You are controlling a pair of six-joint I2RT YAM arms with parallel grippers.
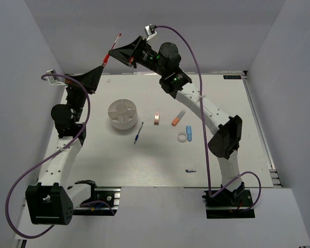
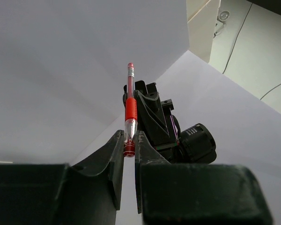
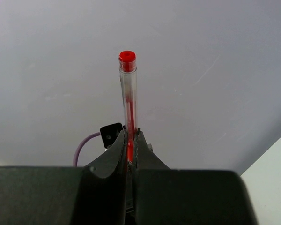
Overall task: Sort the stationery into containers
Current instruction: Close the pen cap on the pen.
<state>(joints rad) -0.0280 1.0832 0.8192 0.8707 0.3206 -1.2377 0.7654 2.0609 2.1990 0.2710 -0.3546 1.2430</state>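
Observation:
A thin red pen is up in the air at the back left, held from both ends' sides. My left gripper is shut on its lower end, and my right gripper is shut on it a little higher, near the red grip. The clear barrel sticks up out of the right jaws to a red end plug. On the table lie the round white divided tub, a blue pen, a tan clip, an orange-white stick, a white ring and a light-blue eraser.
A tiny blue cap lies near the table's front, right of centre. Grey walls close in the left, back and right sides. The right arm reaches across above the table's right half.

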